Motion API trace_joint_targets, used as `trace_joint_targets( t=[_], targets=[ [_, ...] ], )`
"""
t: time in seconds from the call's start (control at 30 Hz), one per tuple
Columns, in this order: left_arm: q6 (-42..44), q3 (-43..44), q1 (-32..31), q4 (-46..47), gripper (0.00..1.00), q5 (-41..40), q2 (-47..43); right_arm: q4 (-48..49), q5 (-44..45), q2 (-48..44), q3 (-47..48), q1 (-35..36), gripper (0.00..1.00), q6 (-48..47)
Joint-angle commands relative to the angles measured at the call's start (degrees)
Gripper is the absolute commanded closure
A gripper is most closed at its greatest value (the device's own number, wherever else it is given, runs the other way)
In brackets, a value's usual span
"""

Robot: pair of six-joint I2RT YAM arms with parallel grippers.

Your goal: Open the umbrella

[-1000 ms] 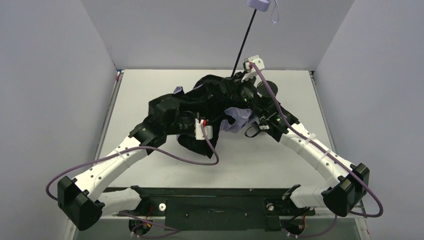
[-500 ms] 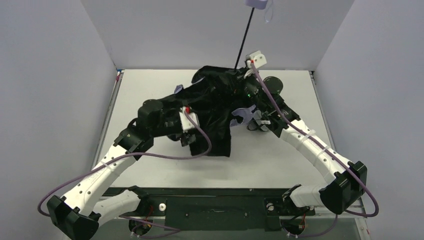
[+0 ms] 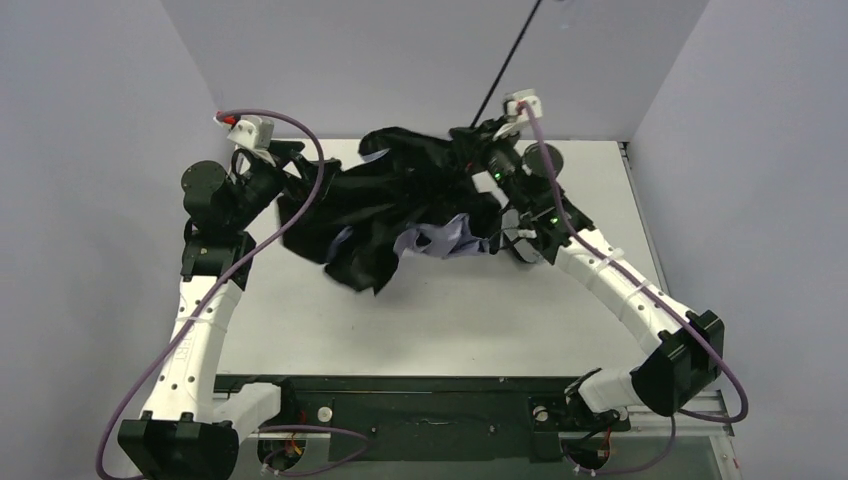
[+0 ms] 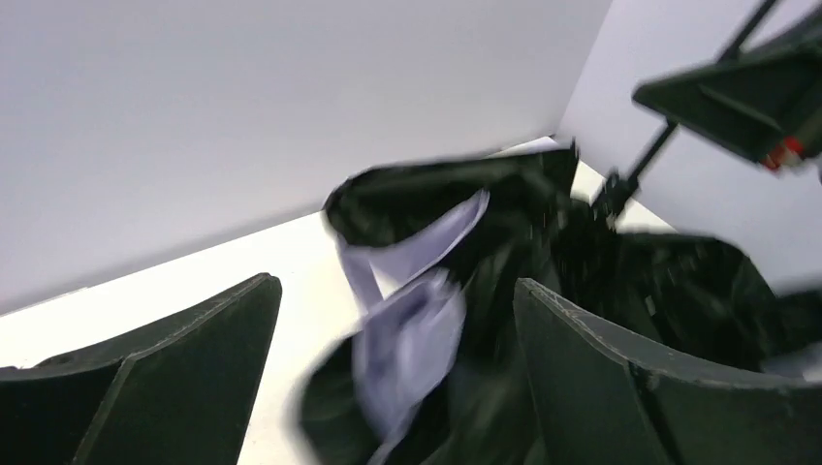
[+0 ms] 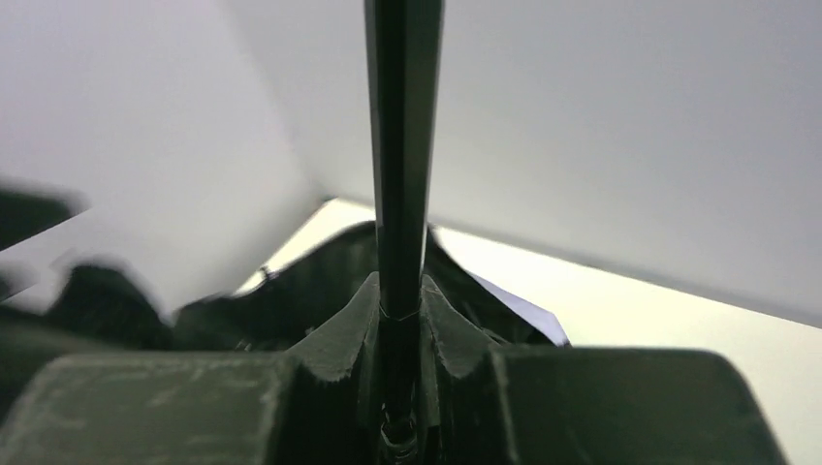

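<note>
Two jobs here: the right gripper [image 5: 400, 325] pinches the umbrella [image 3: 400, 190] by its shaft [image 5: 402, 145] to brace it, the left gripper [image 4: 395, 291] gapes wide around loose canopy [image 4: 412, 344], seemingly to spread it.

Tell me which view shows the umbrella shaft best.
Right wrist: the umbrella shaft fills the centre, with the right gripper shut around it. Top external shows it only as a thin line rising from the canopy out of frame. Left wrist catches a short, blurred piece at upper right.
</note>
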Motion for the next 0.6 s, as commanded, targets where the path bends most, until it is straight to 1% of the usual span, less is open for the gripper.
trace_joint_targets(
  t=[0.0, 0.03, 0.07, 0.1, 0.13, 0.17, 0.2, 0.23, 0.27, 0.33, 0.37, 0.4, 0.43, 0.47, 0.5, 0.53, 0.57],
  targets=[
    [-0.3, 1.8, 0.2, 2.6, 0.12, 2.3, -1.3, 5.5, 5.9, -1.7, 4.8, -10.7, 1.0, 0.9],
    [-0.3, 1.7, 0.1, 2.9, 0.12, 3.0, -0.9, 5.8, 4.0, -1.4, 4.4, -8.8, 1.0, 1.0],
    [-0.1, 1.4, -0.1, 3.9, 0.13, 3.7, -0.7, 6.0, 3.6, -1.4, 3.3, -2.8, 1.0, 0.4],
    [0.3, 1.3, -0.3, 4.2, 0.13, 5.0, -0.2, 6.1, 3.3, -1.6, 2.7, 0.2, 1.0, 0.1],
    [1.7, 1.3, -0.9, 4.3, 0.13, 5.6, 0.0, 5.9, 2.3, -1.9, 1.5, 5.0, 1.0, -0.4],
    [3.4, 1.6, -1.2, 3.9, 0.13, 6.5, 0.3, 5.8, 2.2, -2.8, 1.1, 6.1, 1.0, -0.9],
    [4.2, 2.2, -1.5, 2.8, 0.13, 6.9, 0.4, 5.5, 4.6, -3.3, 0.6, 5.9, 1.0, -3.3],
    [5.3, 2.7, -1.6, 2.2, 0.13, 7.6, 0.4, 5.5, 6.1, -3.8, 0.8, 4.0, 1.0, -4.4],
    [5.7, 2.8, -1.6, 1.3, 0.13, 7.8, 0.2, 5.3, 7.2, -3.7, 2.1, -1.4, 1.0, -4.2],
    [6.6, 2.7, -1.8, 0.8, 0.13, 8.6, -0.2, 3.7, 6.9, -2.6, 4.4, -7.6, 1.0, -1.7],
    [7.3, 2.2, -2.0, 0.9, 0.13, 9.1, -0.3, 3.4, 6.1, -2.4, 4.5, -7.6, 1.0, -2.6],
    [7.8, 2.0, -2.8, 1.3, 0.13, 9.6, -0.4, 3.5, 3.7, -2.6, 3.6, -4.5, 1.0, -3.1],
    [9.1, 1.9, -3.5, 1.4, 0.13, 9.8, -0.3, 3.5, 3.2, -3.3, 2.8, -2.2, 1.0, -3.7],
    [10.1, 2.1, -5.2, 0.9, 0.14, 10.3, 0.1, 3.5, 1.4, -3.6, 1.2, 2.8, 1.0, -3.9],
    [12.6, 2.8, -6.2, 0.3, 0.15, 10.7, 0.3, 3.8, 0.4, -4.6, 0.4, 6.3, 1.0, -4.8],
    [13.8, 3.1, -8.4, -0.8, 0.16, 11.1, 0.7, 5.2, -0.6, -5.1, -1.1, 7.2, 1.0, -5.4],
    [14.9, 3.2, -9.2, -0.8, 0.2, 11.6, 0.8, 5.8, -1.0, -5.9, -1.6, 8.1, 1.0, -7.1]
  ],
)
